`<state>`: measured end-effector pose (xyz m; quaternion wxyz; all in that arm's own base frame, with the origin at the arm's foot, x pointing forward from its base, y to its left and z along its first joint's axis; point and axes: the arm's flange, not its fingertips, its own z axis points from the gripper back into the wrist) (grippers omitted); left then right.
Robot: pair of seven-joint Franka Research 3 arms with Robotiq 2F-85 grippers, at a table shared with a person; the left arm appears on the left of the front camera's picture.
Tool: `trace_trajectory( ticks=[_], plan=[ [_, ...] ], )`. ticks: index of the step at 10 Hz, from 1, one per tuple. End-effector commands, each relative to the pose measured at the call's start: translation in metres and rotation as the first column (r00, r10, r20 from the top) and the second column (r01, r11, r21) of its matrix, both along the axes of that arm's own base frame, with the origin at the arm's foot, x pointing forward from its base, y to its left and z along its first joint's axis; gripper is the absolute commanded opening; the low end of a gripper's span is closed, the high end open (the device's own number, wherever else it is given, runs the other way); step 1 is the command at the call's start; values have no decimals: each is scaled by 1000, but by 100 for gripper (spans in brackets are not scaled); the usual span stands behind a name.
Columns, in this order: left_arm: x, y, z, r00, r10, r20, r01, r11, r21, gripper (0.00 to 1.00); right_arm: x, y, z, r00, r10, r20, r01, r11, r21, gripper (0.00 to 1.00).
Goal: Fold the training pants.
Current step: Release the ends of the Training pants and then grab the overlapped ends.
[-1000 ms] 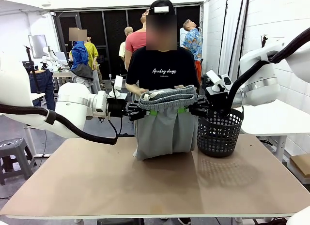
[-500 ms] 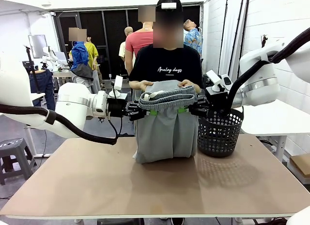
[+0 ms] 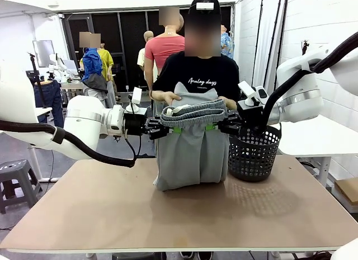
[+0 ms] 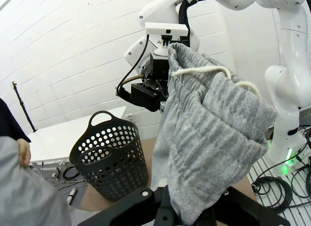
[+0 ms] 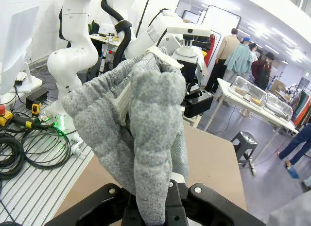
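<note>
The light grey training pants [image 3: 190, 151] hang by their gathered waistband, stretched between my two grippers above the table's far half. My left gripper [image 3: 159, 128] is shut on the waistband's left end and my right gripper [image 3: 224, 126] on its right end. The folded bottom of the pants rests on the table [image 3: 168, 215]. Behind them, a person's hands [image 3: 165, 97] hold grey leg fabric up at chest height. In the left wrist view the waistband [image 4: 214, 133] rises from my shut left gripper [image 4: 167, 211]. In the right wrist view the bunched waistband [image 5: 146, 119] sits in my shut right gripper [image 5: 150, 206].
A black mesh basket [image 3: 254, 154] stands on the table just right of the pants, under my right arm; the left wrist view shows the basket [image 4: 109, 158] too. The person stands at the far edge. The near half of the table is bare.
The person has straightened up and lifted the leg ends of the pants from waistband height to the chest. Both grippers have stayed where they were, still shut on the waistband.
</note>
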<state>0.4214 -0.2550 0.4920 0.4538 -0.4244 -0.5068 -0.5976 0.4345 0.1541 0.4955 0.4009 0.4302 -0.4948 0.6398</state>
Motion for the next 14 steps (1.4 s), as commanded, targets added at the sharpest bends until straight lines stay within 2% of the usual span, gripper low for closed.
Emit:
trace_trajectory(
  ticks=[1, 14],
  plan=[
    [-1, -1, 4, 1000, 11, 9, -11, 1000, -2, 0, -1, 1, 0, 1000, 4, 8, -4, 1000, 7, 0],
    [-1, -1, 4, 1000, 11, 9, -11, 1000, -2, 0, -1, 1, 0, 1000, 4, 8, -4, 1000, 7, 0]
  ],
)
